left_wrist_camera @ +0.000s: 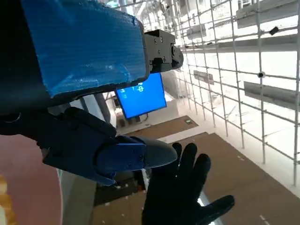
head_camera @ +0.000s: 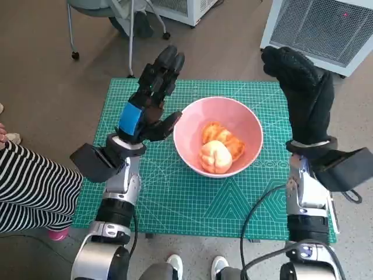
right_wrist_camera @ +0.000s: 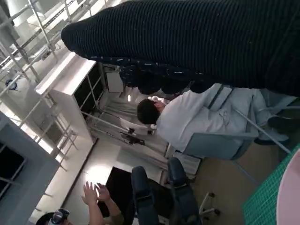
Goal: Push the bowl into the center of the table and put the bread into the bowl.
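Head view: pink bowl point(head_camera: 218, 135) mid-mat point(head_camera: 186, 198), bread point(head_camera: 220, 147) inside it.
Green mat covers the table. At 9 o'clock of the bowl, the left hand point(head_camera: 148, 99) hovers, fingers spread, empty. At 3 o'clock, the gloved right hand point(head_camera: 303, 96) is raised, fingers extended, holding nothing. Bread sits slightly toward the bowl's 6 o'clock side.

head: steeply down on table point(head_camera: 175, 198) | wrists: face outward (room); share bowl point(head_camera: 218, 135) edge

Left hand point(head_camera: 148, 102): black w/ blue tape on back. Right hand point(head_camera: 303, 93): black knitted glove. Forearms pale grey/silver, black wrist blocks, black cables along right arm.
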Controlling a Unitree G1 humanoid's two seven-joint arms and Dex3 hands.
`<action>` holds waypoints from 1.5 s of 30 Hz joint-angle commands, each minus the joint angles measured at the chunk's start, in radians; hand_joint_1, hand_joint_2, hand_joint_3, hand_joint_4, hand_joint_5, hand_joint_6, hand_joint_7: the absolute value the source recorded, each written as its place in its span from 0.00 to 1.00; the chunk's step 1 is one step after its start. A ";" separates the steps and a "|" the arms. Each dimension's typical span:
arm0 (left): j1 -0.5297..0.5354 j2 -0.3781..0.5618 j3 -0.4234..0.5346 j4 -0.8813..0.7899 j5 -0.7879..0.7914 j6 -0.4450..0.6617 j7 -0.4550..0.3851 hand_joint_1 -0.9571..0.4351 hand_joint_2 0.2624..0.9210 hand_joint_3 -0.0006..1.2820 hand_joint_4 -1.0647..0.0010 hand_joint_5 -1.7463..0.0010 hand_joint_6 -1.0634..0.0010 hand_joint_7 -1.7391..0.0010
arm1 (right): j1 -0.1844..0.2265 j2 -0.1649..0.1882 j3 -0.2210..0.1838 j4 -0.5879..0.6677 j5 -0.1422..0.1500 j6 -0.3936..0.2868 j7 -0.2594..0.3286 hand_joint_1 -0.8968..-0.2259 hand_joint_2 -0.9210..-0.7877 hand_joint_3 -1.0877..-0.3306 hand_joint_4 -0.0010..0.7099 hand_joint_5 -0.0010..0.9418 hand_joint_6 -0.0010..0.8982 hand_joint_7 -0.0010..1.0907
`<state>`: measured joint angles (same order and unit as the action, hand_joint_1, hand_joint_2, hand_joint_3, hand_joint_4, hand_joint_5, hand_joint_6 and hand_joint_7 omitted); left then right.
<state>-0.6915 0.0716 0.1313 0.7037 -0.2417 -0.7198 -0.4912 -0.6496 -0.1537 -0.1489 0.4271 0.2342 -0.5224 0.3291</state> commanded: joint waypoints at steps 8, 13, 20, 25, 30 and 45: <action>-0.030 0.019 -0.001 0.032 0.026 -0.046 0.021 0.18 1.00 0.30 0.95 0.99 1.00 0.84 | -0.005 0.003 0.004 0.016 -0.001 0.007 0.007 0.30 0.00 0.53 0.25 0.00 0.12 0.36; -0.031 0.024 -0.004 0.032 0.035 -0.052 0.029 0.18 1.00 0.31 0.95 0.99 1.00 0.83 | -0.007 0.002 0.006 0.020 -0.004 0.005 0.009 0.30 0.00 0.53 0.25 0.00 0.11 0.36; -0.032 0.028 -0.004 0.031 0.044 -0.052 0.036 0.18 1.00 0.32 0.95 0.99 1.00 0.84 | -0.011 0.000 0.005 0.030 -0.001 0.001 0.015 0.29 0.00 0.53 0.25 0.00 0.11 0.36; -0.032 0.032 -0.003 0.034 0.056 -0.059 0.046 0.18 1.00 0.32 0.95 0.99 1.00 0.84 | -0.013 -0.002 0.002 0.035 0.002 -0.001 0.021 0.29 0.00 0.53 0.25 0.00 0.11 0.36; -0.035 0.036 -0.004 0.040 0.064 -0.066 0.054 0.18 1.00 0.32 0.95 0.99 1.00 0.84 | -0.015 -0.001 0.002 0.039 0.001 -0.003 0.022 0.29 0.00 0.53 0.25 0.00 0.11 0.36; -0.033 0.048 -0.008 0.040 0.074 -0.082 0.072 0.18 1.00 0.32 0.94 0.99 1.00 0.85 | -0.020 0.003 0.002 0.053 0.007 -0.006 0.031 0.28 0.00 0.53 0.25 0.00 0.10 0.36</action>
<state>-0.7087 0.1130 0.1290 0.7399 -0.1775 -0.7875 -0.4262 -0.6778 -0.1535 -0.1477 0.4638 0.2344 -0.5352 0.3486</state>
